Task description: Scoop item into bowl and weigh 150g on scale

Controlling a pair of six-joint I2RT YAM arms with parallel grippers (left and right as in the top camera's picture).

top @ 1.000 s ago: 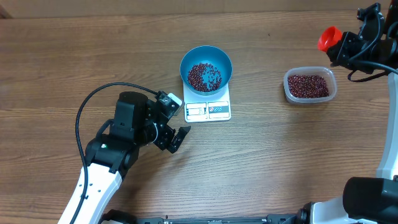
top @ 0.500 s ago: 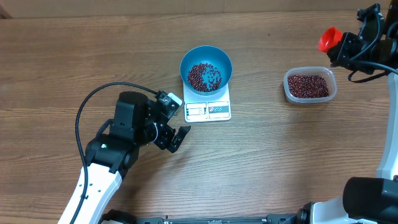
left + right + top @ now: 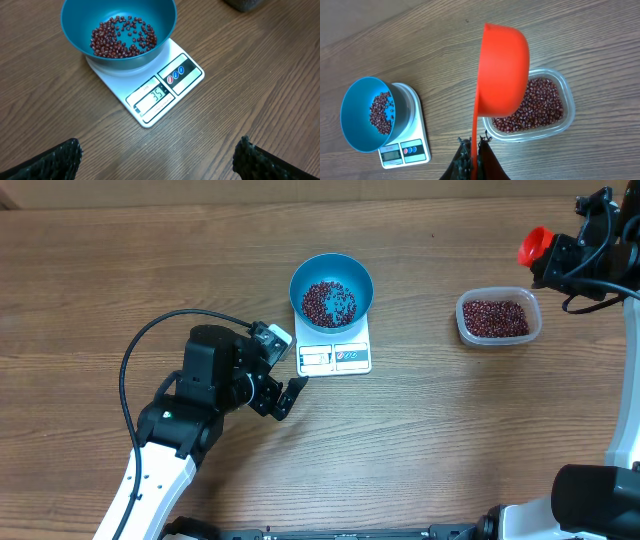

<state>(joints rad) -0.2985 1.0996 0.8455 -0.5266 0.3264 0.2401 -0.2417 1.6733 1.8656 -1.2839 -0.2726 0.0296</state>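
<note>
The blue bowl (image 3: 331,289) stands on the white scale (image 3: 335,358) mid-table, with a layer of dark red beans (image 3: 329,302) inside; the left wrist view shows bowl (image 3: 118,30), beans (image 3: 123,39) and scale (image 3: 165,92). My left gripper (image 3: 281,370) rests open just left of the scale, nothing between its fingers (image 3: 55,160). My right gripper (image 3: 552,256) hangs at the far right, shut on the handle of a red scoop (image 3: 532,244). In the right wrist view the scoop (image 3: 502,70) hovers over a clear container (image 3: 568,117) of beans (image 3: 537,102).
The clear container (image 3: 499,318) sits right of the scale on the wooden table (image 3: 430,430). A black cable (image 3: 160,330) loops from my left arm. The right arm's base (image 3: 600,500) stands at the lower right corner.
The left gripper has edged slightly toward the scale. The right gripper and scoop have shifted a little to the right.
</note>
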